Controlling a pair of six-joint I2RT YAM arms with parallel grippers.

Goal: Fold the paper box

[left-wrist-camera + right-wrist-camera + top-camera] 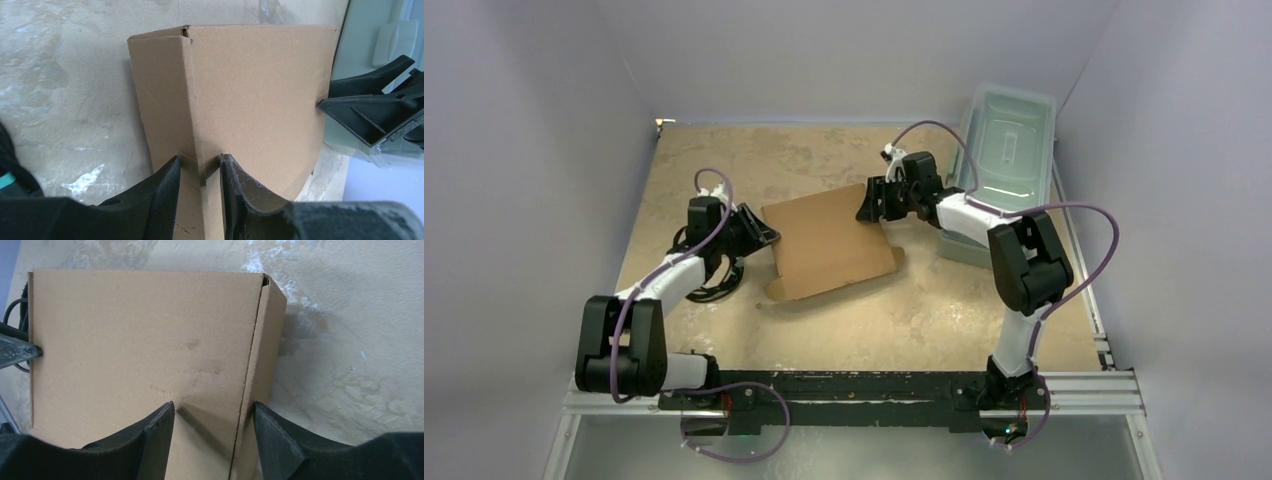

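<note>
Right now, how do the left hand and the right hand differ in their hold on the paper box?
The left hand pinches a folded edge of the paper box, fingers close together; the right hand straddles the opposite fold with fingers wider, not closed on it. The left hand is at the box's left side; the right hand at its right side, near the clear plastic bin. Both sit over a crease.

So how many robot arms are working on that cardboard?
2 arms. The left gripper straddles the box's left edge; the right gripper straddles its right edge, near the bin.
</note>
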